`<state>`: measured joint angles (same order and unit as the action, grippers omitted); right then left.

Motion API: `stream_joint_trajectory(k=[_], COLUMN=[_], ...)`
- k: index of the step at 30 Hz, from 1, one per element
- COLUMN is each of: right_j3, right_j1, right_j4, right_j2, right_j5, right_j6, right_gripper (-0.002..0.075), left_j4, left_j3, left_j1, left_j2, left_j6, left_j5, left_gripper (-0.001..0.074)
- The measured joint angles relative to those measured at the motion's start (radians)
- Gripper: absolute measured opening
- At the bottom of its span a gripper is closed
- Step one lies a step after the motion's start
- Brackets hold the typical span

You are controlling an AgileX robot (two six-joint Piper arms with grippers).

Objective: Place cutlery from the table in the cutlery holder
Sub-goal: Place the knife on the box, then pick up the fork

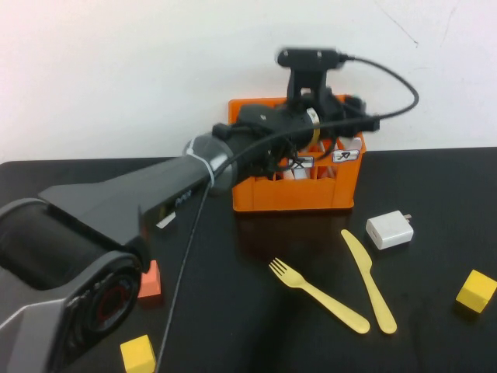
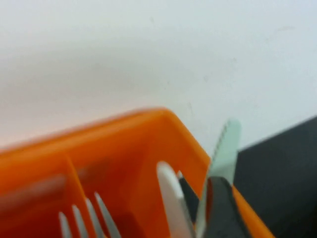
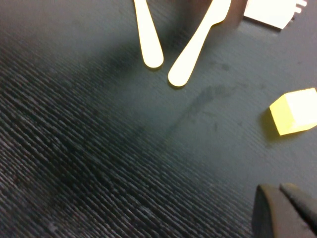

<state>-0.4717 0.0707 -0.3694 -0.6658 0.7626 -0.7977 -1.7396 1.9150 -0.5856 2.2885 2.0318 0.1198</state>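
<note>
Left gripper [image 1: 342, 116]: held over the cutlery holder [image 1: 295, 194] at about 12 o'clock on the table [image 1: 435, 326]; in the left wrist view one dark finger [image 2: 223, 208] is seen against the mint-green knife [image 2: 223, 148], but whether the jaws are apart or pressed on it cannot be told.
Mint-green knife: seen standing steeply at the holder's corner compartment, blade tip up, a white utensil [image 2: 171, 198] just beside it and grey fork tines [image 2: 84, 218] in the neighbouring compartment.
Right gripper [image 3: 290, 210]: fingers pressed together on nothing, hovering well above bare table near a yellow cube [image 3: 294, 111].
Yellow fork [image 1: 318, 295]: lying flat at about 6 o'clock from the holder, tines toward the holder.
Yellow knife [image 1: 369, 280]: lying flat just beside the fork, handle ends close together, near the white charger plug [image 1: 390, 230].
Handling: both pieces are judged light, thin, stiff and smooth, so they are likely to slide or pivot if pinched off-centre.
Hold: a pinch across the narrow handle, edge to edge, near mid-length is judged best.
Risk: flat plastic on the matte top leaves little for the fingers to get under.
</note>
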Motion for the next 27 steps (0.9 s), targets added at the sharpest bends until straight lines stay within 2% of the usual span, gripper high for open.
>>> stream_joint_trajectory(k=[7, 9, 14, 19, 23, 27], right_j3=[0.0, 0.0, 0.0, 0.0, 0.0, 0.0], right_j1=[0.0, 0.0, 0.0, 0.0, 0.0, 0.0], right_j4=[0.0, 0.0, 0.0, -0.002, -0.011, -0.022], right_j2=[0.0, 0.0, 0.0, 0.0, 0.0, 0.0], right_j5=[0.0, -0.002, -0.018, -0.028, -0.028, -0.028], right_j6=[-0.081, -0.1, -0.103, -0.104, -0.104, -0.104], right_gripper=[-0.0002, -0.0002, -0.0002, -0.0002, -0.0002, -0.0002], left_j4=[0.0, 0.0, 0.0, -0.004, -0.004, 0.004], left_j3=[0.0, 0.0, 0.0, 0.0, 0.0, 0.0], left_j1=[0.0, 0.0, 0.0, 0.0, 0.0, 0.0], left_j2=[-0.132, -0.174, -0.28, -0.345, -0.378, -0.4], left_j6=[-0.08, -0.112, -0.173, -0.233, -0.319, -0.439], left_j5=[-0.093, -0.084, 0.026, 0.034, -0.059, -0.245], left_gripper=[0.0065, 0.003, 0.0004, 0.0001, 0.0, 0.0])
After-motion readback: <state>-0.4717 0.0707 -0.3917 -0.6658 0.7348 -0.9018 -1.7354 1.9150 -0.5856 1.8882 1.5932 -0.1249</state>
